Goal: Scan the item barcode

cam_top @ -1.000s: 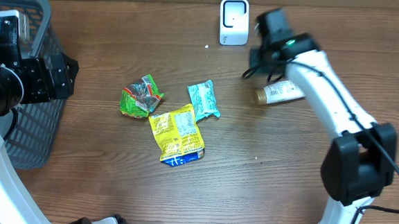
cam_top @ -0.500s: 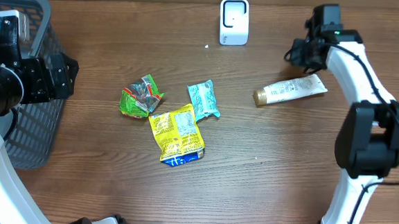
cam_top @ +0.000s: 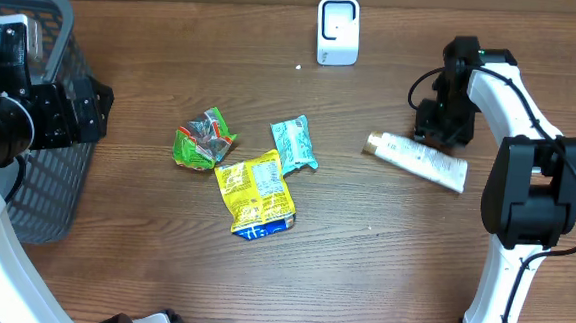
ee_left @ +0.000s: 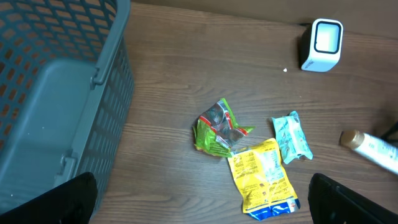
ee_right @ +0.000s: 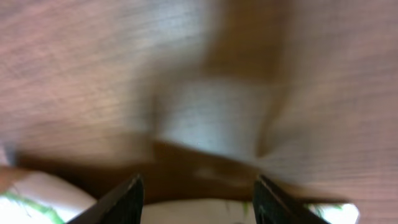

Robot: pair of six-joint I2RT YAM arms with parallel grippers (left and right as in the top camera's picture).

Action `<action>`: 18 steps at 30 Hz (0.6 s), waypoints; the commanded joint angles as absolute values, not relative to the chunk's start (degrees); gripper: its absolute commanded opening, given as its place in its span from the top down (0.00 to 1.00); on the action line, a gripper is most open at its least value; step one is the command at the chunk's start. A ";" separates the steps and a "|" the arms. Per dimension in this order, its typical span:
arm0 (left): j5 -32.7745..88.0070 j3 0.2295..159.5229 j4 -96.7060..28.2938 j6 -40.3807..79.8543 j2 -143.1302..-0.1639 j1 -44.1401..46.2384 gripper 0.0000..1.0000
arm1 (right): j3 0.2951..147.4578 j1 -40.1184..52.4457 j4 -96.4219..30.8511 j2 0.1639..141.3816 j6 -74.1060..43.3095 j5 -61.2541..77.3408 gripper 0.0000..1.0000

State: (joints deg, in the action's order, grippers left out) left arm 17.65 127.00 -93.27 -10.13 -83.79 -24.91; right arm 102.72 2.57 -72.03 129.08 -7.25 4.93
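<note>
A white tube with a gold cap (cam_top: 420,160) lies flat on the table at the right, cap pointing left. My right gripper (cam_top: 441,121) hangs just behind its middle. In the blurred right wrist view the gripper (ee_right: 198,183) has its fingers apart, and the tube's pale body (ee_right: 205,214) shows low between them, gripped by neither. The white scanner (cam_top: 337,30) stands at the back edge, also seen from the left wrist (ee_left: 324,37). My left gripper (ee_left: 202,205) is wide open and empty, high over the table's left side.
A crumpled green packet (cam_top: 204,138), a teal packet (cam_top: 293,145) and a yellow packet (cam_top: 254,192) lie mid-table. A grey-blue mesh basket (cam_top: 50,197) stands at the left edge under my left arm (cam_top: 31,106).
My right arm swung from beside the scanner to the right and came down behind the tube. Its jaws widened. The tube turned and slid slightly nearer. The left arm stayed still.
</note>
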 commanded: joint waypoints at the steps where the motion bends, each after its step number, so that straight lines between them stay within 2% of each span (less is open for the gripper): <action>1: 18.46 126.85 -93.17 -11.16 -83.61 -25.36 0.00 | 102.91 3.53 -76.12 128.92 -6.96 7.68 0.43; 4: 18.46 126.85 -93.17 -11.14 -83.64 -25.39 0.00 | 102.96 4.43 -80.66 128.79 -0.71 14.37 0.35; 7: 18.46 126.85 -93.17 -11.14 -83.64 -25.39 0.00 | 103.46 4.12 -85.23 128.60 10.02 24.43 0.32; 12: 18.46 126.85 -93.17 -11.16 -83.64 -25.39 0.00 | 103.98 2.52 -86.54 127.66 12.91 24.73 0.32; 14: 18.46 126.85 -93.17 -11.14 -83.64 -25.39 0.00 | 105.23 2.59 -87.18 126.28 14.02 24.69 0.29; 18: 18.46 126.85 -93.17 -11.16 -83.64 -25.36 0.00 | 108.09 4.89 -87.81 122.13 14.87 24.73 0.29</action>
